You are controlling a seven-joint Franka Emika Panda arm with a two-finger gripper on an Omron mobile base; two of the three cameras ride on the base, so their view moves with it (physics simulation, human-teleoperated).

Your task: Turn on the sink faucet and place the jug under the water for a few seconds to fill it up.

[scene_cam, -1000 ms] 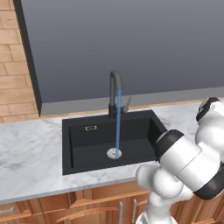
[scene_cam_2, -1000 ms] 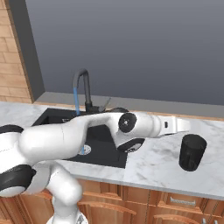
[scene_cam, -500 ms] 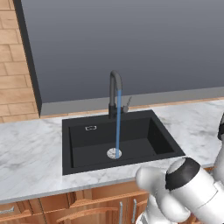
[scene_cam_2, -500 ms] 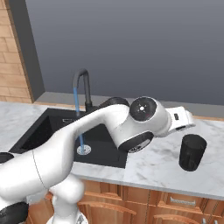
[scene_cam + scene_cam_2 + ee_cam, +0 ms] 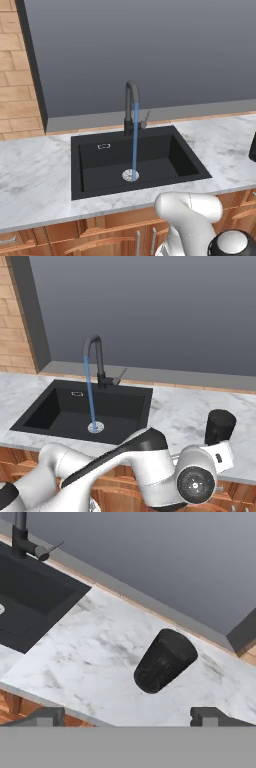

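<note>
One black jug (image 5: 165,660) upright on marble, ahead of the wide-apart claw (image 5: 129,714).

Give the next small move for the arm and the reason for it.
Probably advance the open gripper toward the matte black cylindrical jug to straddle it. The thin blue water stream already runs from the dark gooseneck faucet into the black sink, while the jug stands ungrasped on the marble counter.
</note>
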